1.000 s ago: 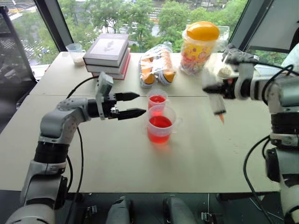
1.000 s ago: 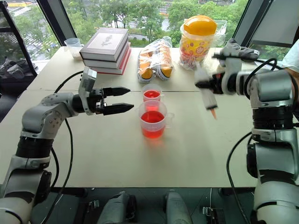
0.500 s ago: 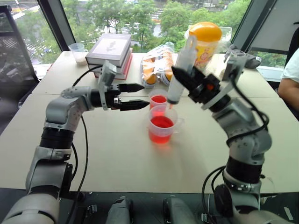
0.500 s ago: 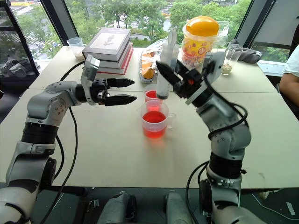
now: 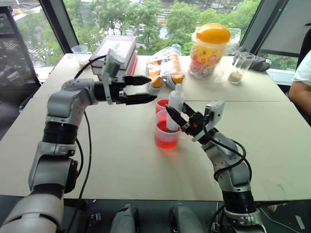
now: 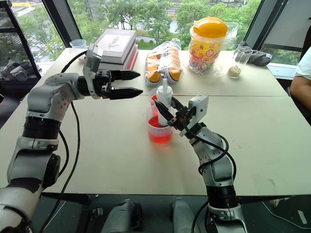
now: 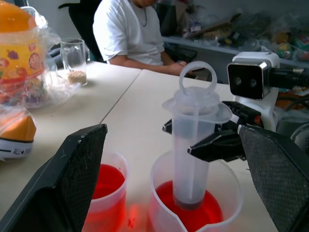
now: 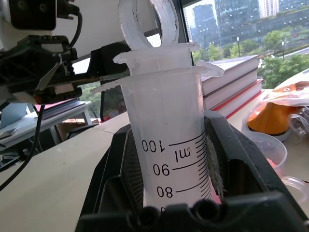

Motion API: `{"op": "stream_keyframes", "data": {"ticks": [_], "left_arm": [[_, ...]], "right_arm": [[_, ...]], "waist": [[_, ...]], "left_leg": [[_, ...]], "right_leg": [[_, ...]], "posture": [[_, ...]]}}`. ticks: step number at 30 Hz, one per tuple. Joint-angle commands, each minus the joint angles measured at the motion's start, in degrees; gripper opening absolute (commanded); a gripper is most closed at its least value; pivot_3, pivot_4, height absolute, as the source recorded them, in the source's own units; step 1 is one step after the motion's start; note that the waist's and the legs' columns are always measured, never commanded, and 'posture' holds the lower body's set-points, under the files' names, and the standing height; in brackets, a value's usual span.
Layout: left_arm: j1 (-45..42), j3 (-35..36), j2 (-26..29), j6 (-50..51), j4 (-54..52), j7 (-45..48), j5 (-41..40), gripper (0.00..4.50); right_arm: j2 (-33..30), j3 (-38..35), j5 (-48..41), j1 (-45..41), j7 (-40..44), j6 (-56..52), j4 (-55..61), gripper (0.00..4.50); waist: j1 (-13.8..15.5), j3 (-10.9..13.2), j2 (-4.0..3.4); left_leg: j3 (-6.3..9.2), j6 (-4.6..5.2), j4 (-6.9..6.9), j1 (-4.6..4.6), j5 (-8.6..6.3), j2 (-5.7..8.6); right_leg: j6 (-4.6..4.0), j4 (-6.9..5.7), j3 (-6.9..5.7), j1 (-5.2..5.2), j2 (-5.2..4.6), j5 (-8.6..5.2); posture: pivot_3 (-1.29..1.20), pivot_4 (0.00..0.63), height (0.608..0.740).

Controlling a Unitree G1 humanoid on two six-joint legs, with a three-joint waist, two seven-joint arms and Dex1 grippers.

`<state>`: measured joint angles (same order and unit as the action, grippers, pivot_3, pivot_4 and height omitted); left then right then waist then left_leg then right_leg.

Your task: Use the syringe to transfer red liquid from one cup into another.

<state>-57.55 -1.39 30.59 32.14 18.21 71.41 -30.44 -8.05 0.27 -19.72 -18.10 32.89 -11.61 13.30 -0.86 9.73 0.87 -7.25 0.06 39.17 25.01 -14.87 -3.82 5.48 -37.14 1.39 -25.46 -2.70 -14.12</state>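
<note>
bench [image 5: 121, 165]: pale top; both cups are carried near its middle.
wider cup [image 5: 167, 138]: red liquid [image 5: 163, 141] is held inside; thin clear plastic, judged light and easily tipped.
syringe [image 5: 174, 104]: stood upright, tip down in the wider cup, plunger ring on top, long axis near vertical; judged rigid, light, smooth and slippery; best taken at mid-barrel.
narrower cup [image 5: 162, 103]: just behind the wider cup, some red inside.
right gripper [image 5: 176, 119]: pinched on the syringe barrel.
left gripper [image 5: 146, 89]: spread wide, level, nothing held, near the plunger ring.
</note>
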Motion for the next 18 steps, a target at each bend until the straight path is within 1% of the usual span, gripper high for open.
{"op": "stream_keyframes", "data": {"ticks": [1, 9, 18], "left_arm": [[-4.1, -0.2, -1.7, -3.1, 3.3, 1.3, 1.5, 4.5], [-9.1, -2.3, -7.3, -10.1, 12.8, 4.0, 6.3, 4.5], [-11.9, -2.3, -11.6, -13.4, 19.5, 6.6, 8.7, 4.5]], "right_arm": [[-0.1, 0.9, 0.4, 0.2, -0.4, 2.3, 1.4, 1.38], [-0.8, 2.5, 0.6, 0.9, -0.8, 2.8, 1.9, 1.38], [-2.0, 3.2, 0.2, 0.5, -0.8, 2.5, 2.7, 1.38]], "waist": [[0.0, 0.0, 0.0], [-0.1, 0.0, 0.0], [-0.1, 0.0, 0.01]], "left_leg": [[0.0, 0.0, 0.0, 0.0, 0.0, 0.0], [0.01, 0.0, 0.01, 0.0, 0.0, 0.0], [0.03, 0.0, 0.0, -0.02, 0.0, 0.0]], "right_leg": [[0.0, 0.0, 0.0, 0.0, 0.0, 0.0], [0.0, 0.0, 0.0, 0.01, 0.01, 0.0], [0.0, 0.01, 0.01, 0.04, 0.03, 0.0]], "posture": [[0.0, 0.15, 0.74], [0.0, 0.15, 0.74], [0.0, 0.15, 0.74]]}}
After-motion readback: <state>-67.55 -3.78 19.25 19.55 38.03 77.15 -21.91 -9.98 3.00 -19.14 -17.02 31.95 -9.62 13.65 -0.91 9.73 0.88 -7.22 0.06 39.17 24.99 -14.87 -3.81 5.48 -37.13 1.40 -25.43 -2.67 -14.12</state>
